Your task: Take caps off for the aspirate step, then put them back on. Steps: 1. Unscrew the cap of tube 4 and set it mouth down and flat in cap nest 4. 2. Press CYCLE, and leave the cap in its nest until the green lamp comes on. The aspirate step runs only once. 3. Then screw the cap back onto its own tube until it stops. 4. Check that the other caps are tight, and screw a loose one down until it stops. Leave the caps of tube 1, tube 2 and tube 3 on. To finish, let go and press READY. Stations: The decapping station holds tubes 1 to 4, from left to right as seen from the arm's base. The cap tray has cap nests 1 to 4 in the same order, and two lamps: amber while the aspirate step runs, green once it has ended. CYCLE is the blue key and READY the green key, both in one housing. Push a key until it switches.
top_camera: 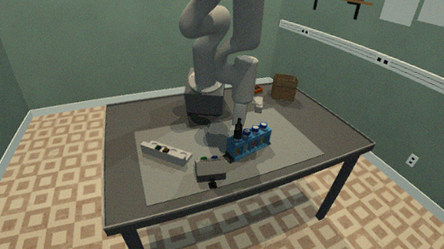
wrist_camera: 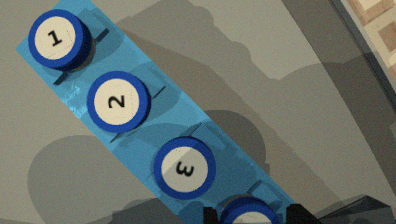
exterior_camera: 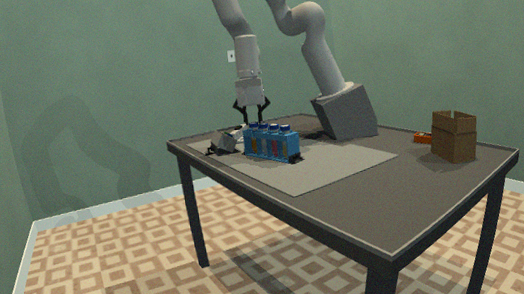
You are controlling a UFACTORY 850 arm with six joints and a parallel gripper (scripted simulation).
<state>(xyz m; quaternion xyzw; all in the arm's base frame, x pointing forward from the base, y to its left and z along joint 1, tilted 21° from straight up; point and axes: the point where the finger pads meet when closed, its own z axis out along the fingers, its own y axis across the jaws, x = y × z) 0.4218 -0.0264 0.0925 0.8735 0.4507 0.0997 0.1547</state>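
Observation:
The blue decapping station (top_camera: 247, 148) (exterior_camera: 271, 149) (wrist_camera: 165, 131) holds four tubes with blue-rimmed white caps. The cap of tube 1 (wrist_camera: 55, 38), the cap of tube 2 (wrist_camera: 116, 101) and the cap of tube 3 (wrist_camera: 184, 168) are on. The cap of tube 4 (wrist_camera: 250, 219) is on its tube, partly cut off by the wrist view's lower edge. My gripper (exterior_camera: 254, 120) (wrist_camera: 253, 214) is open and points down just above cap 4, one finger to each side in the wrist view. The white cap tray (top_camera: 166, 157) has visibly empty nests and two unlit-looking lamps.
The grey key housing (top_camera: 211, 171) (exterior_camera: 224, 143) stands between tray and station, with the green key (top_camera: 204, 158) and blue key (top_camera: 214, 157). Cap 3 is close beside the fingers. A cardboard box (top_camera: 284, 88) (exterior_camera: 453, 137) and an orange object (top_camera: 258, 89) (exterior_camera: 422, 137) lie farther off.

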